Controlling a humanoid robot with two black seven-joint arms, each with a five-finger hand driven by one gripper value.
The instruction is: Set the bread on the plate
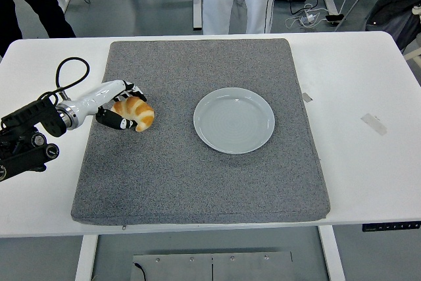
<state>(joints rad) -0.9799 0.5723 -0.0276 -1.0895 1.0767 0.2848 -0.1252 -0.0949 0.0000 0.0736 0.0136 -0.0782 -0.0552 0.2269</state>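
Partly hidden bread [135, 111], left hand [117, 106] wrapped around it, plate [233, 120] apart

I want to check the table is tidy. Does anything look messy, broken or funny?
Nothing stands out. The bread looks whole in the left robot hand on the grey mat, and the plate sits flat, empty and unbroken beside it.
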